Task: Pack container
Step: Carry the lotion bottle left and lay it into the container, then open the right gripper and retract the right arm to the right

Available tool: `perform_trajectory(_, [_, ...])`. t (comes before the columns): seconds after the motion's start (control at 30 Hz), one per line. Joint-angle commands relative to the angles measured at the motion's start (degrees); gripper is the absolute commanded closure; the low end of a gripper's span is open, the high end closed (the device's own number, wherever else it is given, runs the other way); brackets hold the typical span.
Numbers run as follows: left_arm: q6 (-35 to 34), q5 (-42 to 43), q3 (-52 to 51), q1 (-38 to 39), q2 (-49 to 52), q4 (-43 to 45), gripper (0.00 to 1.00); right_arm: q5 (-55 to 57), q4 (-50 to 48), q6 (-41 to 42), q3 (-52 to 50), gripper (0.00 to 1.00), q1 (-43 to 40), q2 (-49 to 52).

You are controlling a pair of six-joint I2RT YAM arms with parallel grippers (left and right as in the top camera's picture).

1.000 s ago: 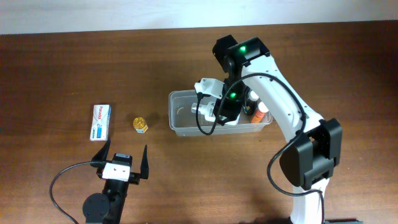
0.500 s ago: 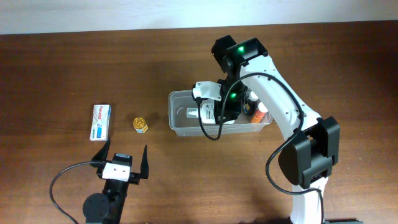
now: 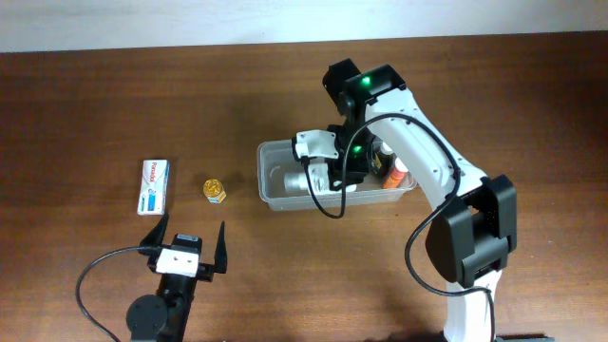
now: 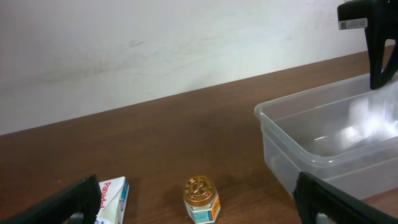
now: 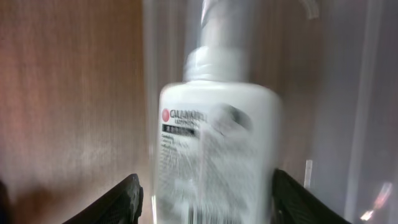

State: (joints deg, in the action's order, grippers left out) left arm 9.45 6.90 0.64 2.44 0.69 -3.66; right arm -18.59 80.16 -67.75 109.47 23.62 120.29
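The clear plastic container (image 3: pixel 270 149) stands at mid-table. It also shows in the left wrist view (image 4: pixel 292 146). A white pump bottle (image 3: pixel 296 178) is held over its left half. My right gripper (image 3: pixel 334 169) hangs over the tub, holding that bottle. In the right wrist view the bottle (image 5: pixel 217 137) is blurred between the spread fingers of the right gripper (image 5: pixel 202 186). My left gripper (image 3: pixel 186 247) is open and empty near the front edge, and its dark fingertips frame the left wrist view (image 4: pixel 196 180).
An orange bottle (image 3: pixel 395 175) and a dark bottle (image 3: pixel 385 152) sit in the tub's right end. A white and blue box (image 3: pixel 154 185) and a small gold-lidded jar (image 3: pixel 215 191) lie left of the tub; the left wrist view shows the box (image 4: pixel 112 196) and the jar (image 4: pixel 201 199).
The white bottle went down slightly in my right gripper's hold over the tub's left half. My right gripper shifted slightly. The left arm has not moved.
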Motion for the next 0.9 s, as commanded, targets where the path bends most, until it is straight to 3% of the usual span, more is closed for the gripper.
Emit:
perform_trajectory(0.0, [0.72, 0.22, -0.13, -0.33, -0.35, -0.26, 0.01, -1.40, -0.48, -1.03, -0.72, 0.41, -1.77, 0.11])
perform_trajectory(0.53, [0.72, 0.22, -0.13, -0.33, -0.35, -0.26, 0.01, -1.79, -1.11, 2.64, -0.09, 0.39, -5.31, 0.09])
perform_trajectory(0.73, [0.72, 0.22, -0.13, -0.33, -0.35, -0.26, 0.01, -2.14, -0.04, 11.61, 6.49, 0.39, -5.31, -0.81])
perform_trajectory(0.87, [0.72, 0.22, -0.13, -0.33, -0.35, -0.26, 0.01, -0.46, 0.17, 24.63, 14.80, 0.37, -5.66, -2.01])
